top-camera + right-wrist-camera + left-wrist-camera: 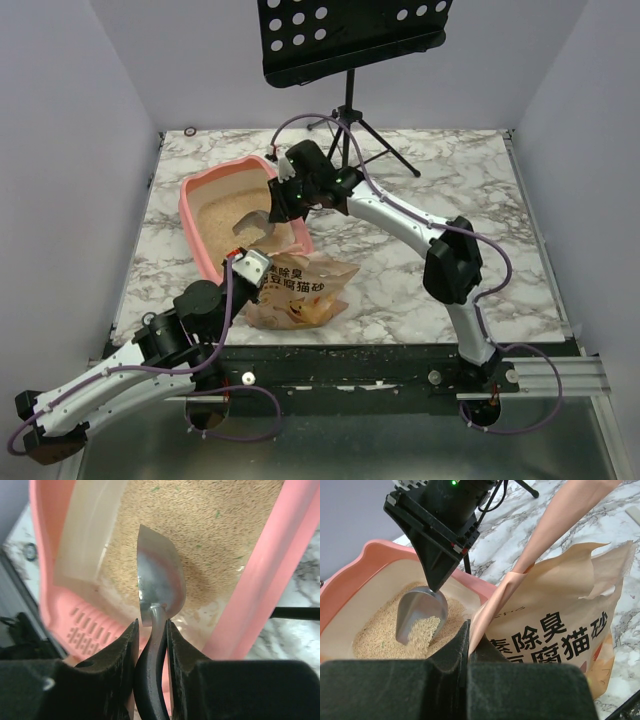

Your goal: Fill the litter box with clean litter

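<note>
The right end effector [151, 625] is clamped on the black handle of a metal scoop [160, 580], fingers pressed to either side of the shaft. The bowl is angled down to the clean litter [200, 530] that lies as a shallow tan bed over the floor of the litter box [270, 565]. The pink tray sits at the left rear of the marble tabletop [450, 180], its slotted ledge at the near end.

The left end effector [468, 630] is pinched shut on the torn top flap of the printed bag [560, 620]. The bag lies on the tabletop just beside the tray's near corner.

The box looks only partly filled, so more scoops from the bag seem called for.

Several things could go wrong from here. The grip on the handle is narrow, so a loaded scoop could twist between the fingers and shed granules over the rim. The bag is held by a thin paper flap alone, so a hard pull could tear it. If the flap slipped out, the mouth could sag shut. The two arms work close together at the tray's corner, so a careless swing toward the bag could knock scoop against rim or wrist.
</note>
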`<state>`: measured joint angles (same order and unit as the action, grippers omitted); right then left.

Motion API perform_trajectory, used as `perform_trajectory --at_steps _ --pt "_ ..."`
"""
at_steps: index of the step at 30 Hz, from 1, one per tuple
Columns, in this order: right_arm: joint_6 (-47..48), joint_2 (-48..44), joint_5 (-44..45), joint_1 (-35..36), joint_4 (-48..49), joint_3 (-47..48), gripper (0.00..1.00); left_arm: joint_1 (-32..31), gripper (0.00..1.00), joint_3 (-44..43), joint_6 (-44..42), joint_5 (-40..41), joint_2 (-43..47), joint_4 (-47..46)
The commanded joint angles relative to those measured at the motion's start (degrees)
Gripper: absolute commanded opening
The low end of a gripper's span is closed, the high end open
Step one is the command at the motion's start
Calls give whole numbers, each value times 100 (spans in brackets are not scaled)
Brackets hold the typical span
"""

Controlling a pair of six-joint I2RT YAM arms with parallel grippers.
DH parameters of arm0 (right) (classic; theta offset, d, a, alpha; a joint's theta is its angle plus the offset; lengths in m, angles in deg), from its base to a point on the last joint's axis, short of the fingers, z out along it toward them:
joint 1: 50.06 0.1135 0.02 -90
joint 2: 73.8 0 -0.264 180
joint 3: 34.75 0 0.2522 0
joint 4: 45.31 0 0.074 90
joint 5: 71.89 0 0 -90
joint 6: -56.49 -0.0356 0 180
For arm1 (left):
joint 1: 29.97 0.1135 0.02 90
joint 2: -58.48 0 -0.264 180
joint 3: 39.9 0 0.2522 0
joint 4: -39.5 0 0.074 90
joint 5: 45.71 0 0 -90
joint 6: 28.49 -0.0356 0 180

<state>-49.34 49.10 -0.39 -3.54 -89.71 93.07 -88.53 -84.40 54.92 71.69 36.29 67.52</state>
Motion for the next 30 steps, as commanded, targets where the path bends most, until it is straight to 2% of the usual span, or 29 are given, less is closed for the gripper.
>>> perform_trajectory --at_steps 1,5,12,17,21,25,30 --pt "1450 16 1198 251 -269 293 1 64 0 -371 79 222 40 -556" --pt "2557 -467 2245 638 628 -410 1 65 0 -415 140 371 31 -486" --pt "2788 -985 2316 753 883 -305 1 126 0 -468 211 363 40 -416" --pt "2472 -1583 2228 744 884 -472 1 161 0 -485 211 328 84 -407" --pt "2164 -2180 2710 736 805 -744 1 188 0 -529 158 266 40 -547" --pt "1910 -2979 3282 639 787 -1437 1 196 0 -722 202 161 -223 -609" --pt "1154 -4210 3415 121 796 -2667 1 188 0 -977 342 38 -522 -740"
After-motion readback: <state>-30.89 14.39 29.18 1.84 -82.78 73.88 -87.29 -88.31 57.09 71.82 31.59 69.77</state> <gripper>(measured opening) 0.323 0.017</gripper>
